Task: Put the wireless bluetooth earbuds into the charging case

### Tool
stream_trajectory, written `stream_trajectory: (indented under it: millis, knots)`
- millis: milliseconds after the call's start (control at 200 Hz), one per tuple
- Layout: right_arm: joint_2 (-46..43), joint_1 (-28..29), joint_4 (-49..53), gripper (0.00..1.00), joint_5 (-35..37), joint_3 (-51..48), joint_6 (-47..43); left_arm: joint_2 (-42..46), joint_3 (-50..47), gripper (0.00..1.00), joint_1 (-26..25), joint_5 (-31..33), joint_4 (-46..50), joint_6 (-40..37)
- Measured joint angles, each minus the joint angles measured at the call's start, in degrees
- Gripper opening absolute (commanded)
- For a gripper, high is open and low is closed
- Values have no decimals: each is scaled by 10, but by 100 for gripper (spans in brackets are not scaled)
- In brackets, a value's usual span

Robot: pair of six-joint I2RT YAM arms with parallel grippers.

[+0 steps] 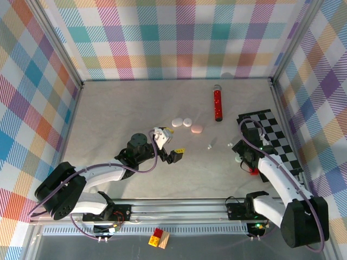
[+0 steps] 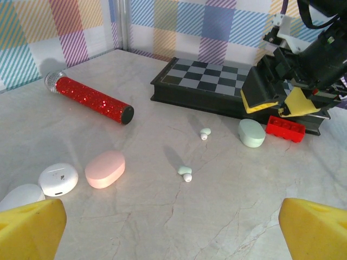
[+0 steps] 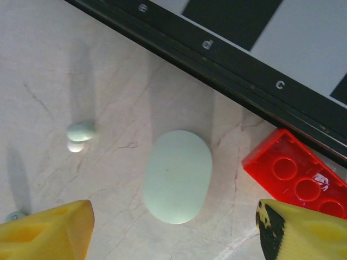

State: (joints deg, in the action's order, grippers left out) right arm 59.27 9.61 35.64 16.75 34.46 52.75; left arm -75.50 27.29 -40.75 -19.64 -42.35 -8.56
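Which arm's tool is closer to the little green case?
Right. The right tool hangs over the green case, open fingers either side. The left tool sits across the table, past both earbuds.

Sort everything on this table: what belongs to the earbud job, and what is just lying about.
For the job: farther earbud, nearer earbud, mint case (likely theirs, going by its colour).

Lying about: pink case, round white case, second white case, red glitter cylinder, chessboard, red brick.
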Motion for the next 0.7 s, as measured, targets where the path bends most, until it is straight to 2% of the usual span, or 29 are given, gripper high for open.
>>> stream_trajectory:
  millis: [185,495,700]
  knots:
    - [41,-20,-19,76,-25,-1,4,0,0,100,0,0,0,0]
    - [86,-36,-57,65,-50,-1,4,0,0,100,-1,0,0,0]
    - [111,-43,-73,64,-56,-1,4,0,0,100,-1,0,0,0]
